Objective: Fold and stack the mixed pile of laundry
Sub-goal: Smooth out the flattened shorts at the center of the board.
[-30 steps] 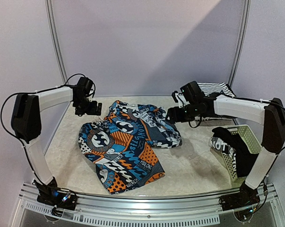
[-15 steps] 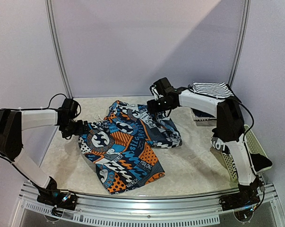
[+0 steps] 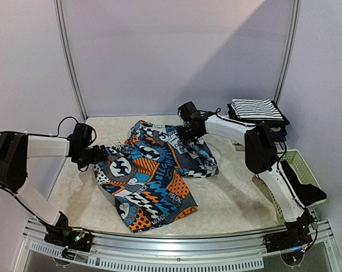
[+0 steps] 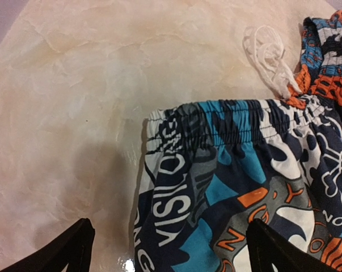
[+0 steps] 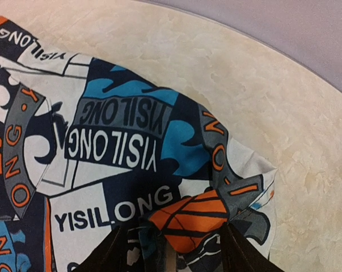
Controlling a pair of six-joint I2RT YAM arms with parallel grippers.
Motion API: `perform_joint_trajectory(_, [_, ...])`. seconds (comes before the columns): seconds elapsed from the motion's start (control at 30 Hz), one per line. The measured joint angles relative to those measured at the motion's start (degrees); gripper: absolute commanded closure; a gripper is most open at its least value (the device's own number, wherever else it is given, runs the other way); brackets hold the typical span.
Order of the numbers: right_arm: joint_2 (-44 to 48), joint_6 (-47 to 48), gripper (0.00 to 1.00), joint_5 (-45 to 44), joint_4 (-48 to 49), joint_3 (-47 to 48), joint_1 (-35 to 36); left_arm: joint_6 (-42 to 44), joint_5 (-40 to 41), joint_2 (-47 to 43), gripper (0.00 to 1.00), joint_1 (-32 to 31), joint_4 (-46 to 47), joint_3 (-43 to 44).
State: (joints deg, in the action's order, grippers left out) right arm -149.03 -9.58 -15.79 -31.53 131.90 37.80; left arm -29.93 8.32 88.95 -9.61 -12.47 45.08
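The printed shorts (image 3: pixel 148 175) of the laundry pile lie spread on the table, orange, blue, white and black. My left gripper (image 3: pixel 97 153) hovers open at their left waistband corner; in the left wrist view the waistband (image 4: pixel 233 122) lies ahead of the open gripper (image 4: pixel 171 255), its fingers (image 4: pixel 74 249) wide apart, one over bare table. My right gripper (image 3: pixel 185 131) is at the shorts' far edge. In the right wrist view that gripper (image 5: pixel 173 249) has a bunched orange fold (image 5: pixel 193 218) of the shorts (image 5: pixel 119 130) between its still open fingers. A folded white striped garment (image 3: pixel 256 109) lies at the back right.
A white lattice basket (image 3: pixel 298 161) stands at the right edge with a black garment (image 3: pixel 304 191) in it. The shorts' white drawstring (image 4: pixel 267 56) trails onto the bare marbled table (image 4: pixel 74 85). The enclosure's back wall and metal posts (image 3: pixel 68 56) stand close behind.
Both arms came down to the shorts: the left to the waistband corner, the right leftward from the striped stack to the far edge. The right jaws have narrowed onto a fold.
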Motion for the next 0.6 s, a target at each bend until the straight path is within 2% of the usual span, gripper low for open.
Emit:
perform_joint_trajectory(0.07, [-0.87, 0.59, 0.55, -0.57, -0.20, 1.66, 0.00, -0.35, -0.07, 0.02, 0.13, 0.17, 0.72, -0.39])
perform_joint_trajectory(0.13, [-1.42, 0.68, 0.71, -1.20, -0.24, 2.78, 0.00, -0.55, -0.20, 0.33, 0.17, 0.42, 1.53, -0.57])
perform_joint_trajectory(0.2, [-1.46, 0.94, 0.80, -1.55, -0.22, 3.04, -0.11, -0.76, -0.48, 0.83, 0.19, 0.70, 2.21, -0.59])
perform_joint_trajectory(0.33, [-1.57, 0.90, 0.88, -1.66, -0.22, 3.58, -0.33, -0.83, -1.16, 1.86, 0.21, 1.33, 3.28, -0.61])
perform_joint_trajectory(0.43, [-1.62, 0.92, 0.99, -1.62, -0.50, 3.58, -0.63, -0.98, -1.55, 2.34, 0.24, 1.79, 3.85, -0.63])
perform_joint_trajectory(0.6, [-1.79, 0.90, 1.00, -1.51, -1.16, 3.58, -1.27, -1.44, -2.01, 2.49, 0.34, 2.19, 4.50, -0.76])
